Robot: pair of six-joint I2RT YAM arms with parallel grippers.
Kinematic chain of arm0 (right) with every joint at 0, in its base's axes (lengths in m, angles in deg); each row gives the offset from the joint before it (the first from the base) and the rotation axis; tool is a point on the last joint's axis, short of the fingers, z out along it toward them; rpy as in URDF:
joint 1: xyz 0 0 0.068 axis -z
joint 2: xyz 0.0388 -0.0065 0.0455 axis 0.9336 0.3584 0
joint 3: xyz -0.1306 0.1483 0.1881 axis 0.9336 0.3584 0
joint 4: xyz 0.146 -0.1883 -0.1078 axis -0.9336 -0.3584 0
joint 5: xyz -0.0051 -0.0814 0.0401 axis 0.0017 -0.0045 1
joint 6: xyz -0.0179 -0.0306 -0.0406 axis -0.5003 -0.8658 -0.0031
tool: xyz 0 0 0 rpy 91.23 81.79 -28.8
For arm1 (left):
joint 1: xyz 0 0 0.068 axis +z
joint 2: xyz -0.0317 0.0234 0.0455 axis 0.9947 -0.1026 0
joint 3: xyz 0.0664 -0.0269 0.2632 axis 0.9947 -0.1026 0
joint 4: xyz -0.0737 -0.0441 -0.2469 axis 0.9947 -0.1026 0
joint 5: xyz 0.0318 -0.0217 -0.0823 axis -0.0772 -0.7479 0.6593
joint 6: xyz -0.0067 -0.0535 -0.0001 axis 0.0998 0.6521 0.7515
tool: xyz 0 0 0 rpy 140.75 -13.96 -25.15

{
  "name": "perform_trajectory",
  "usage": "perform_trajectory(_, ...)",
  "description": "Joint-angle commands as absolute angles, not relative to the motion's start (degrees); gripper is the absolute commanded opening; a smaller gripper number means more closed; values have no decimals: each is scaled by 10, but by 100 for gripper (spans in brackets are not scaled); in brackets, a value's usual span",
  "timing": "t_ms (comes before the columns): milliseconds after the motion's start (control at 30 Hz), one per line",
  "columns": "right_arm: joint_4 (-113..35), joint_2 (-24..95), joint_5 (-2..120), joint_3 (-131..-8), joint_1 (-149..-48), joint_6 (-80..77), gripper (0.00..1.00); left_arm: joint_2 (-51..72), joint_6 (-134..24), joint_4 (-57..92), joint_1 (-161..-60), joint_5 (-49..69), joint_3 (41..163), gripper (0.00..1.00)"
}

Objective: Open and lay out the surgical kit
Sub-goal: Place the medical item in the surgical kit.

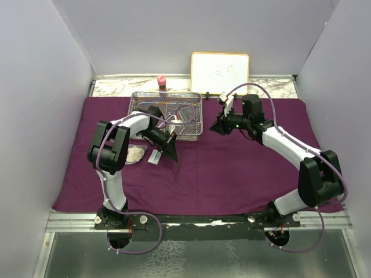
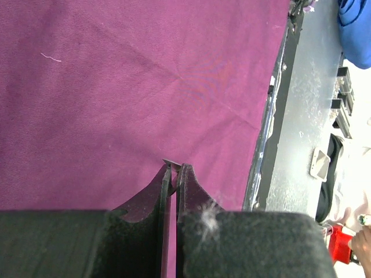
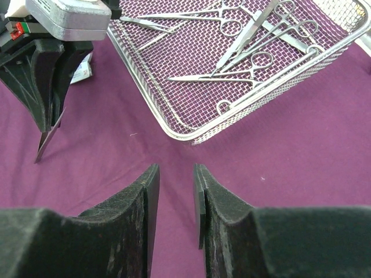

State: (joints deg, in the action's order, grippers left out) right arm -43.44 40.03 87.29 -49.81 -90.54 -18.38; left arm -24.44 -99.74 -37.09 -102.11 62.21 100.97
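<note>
The surgical kit's purple cloth [image 1: 232,174] lies spread flat. On its far part stands the wire-mesh tray [image 1: 200,116], holding several steel clamps [image 3: 243,43]. A gauze wad [image 1: 136,153] and a small white packet [image 1: 153,157] lie in front of the tray's left half. My left gripper [image 1: 170,152] hangs just in front of the tray, shut on a slim steel instrument [image 3: 49,134] whose tip points down toward the cloth. That tip pokes out past the left gripper [image 2: 175,168] in the left wrist view. My right gripper [image 3: 175,174] is open and empty, well above the cloth beside the tray's right front corner [image 3: 174,130].
A framed whiteboard [image 1: 220,72] leans at the back, with a pink-capped bottle [image 1: 162,82] behind the tray. Grey walls close in both sides. The metal rail [image 1: 197,220] at the near edge carries both arm bases.
</note>
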Motion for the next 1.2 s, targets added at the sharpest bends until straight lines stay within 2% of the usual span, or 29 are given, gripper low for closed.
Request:
perform_trajectory(0,-440,404,869,-518,-900,-191,30,-265,-1058,-403,-1019,626,1034,0)
perform_trajectory(100,-443,408,874,-520,-899,-190,29,-273,-1063,-403,-1018,623,1045,0)
perform_trajectory(567,-450,430,881,-526,-898,-193,28,-300,-1048,-397,-1010,622,1065,13)
perform_trajectory(867,-454,440,885,-530,-898,-193,28,-282,-977,-353,-1009,601,1052,25)
perform_trajectory(1167,-456,441,887,-531,-898,-195,27,-259,-923,-303,-1009,572,1031,28)
